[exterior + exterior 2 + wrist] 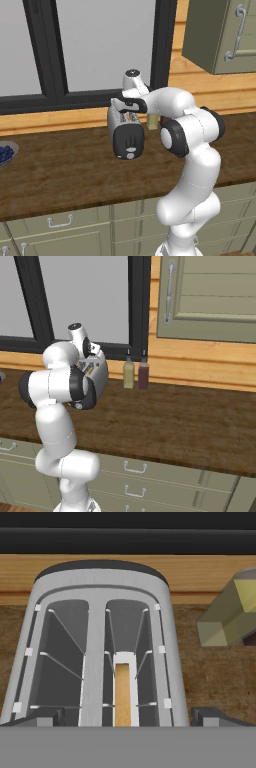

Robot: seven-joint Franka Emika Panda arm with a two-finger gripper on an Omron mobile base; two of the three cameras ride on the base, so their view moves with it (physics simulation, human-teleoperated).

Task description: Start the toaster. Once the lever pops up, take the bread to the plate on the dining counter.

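The gripper (128, 717) is held spread wide directly above the toaster (100, 657), with the bread (123, 694) seated in the slot between its fingertips.

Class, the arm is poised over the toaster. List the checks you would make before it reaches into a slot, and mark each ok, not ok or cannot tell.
1. End effector open, fingertips wide apart: ok.
2. End effector looking down over the toaster: ok.
3. Bread sits in the right-hand slot in the hand view: ok.
4. Bread centred between the fingertips: ok.
5. Lever popped up: cannot tell.
6. Bottles stand apart from the toaster: ok.
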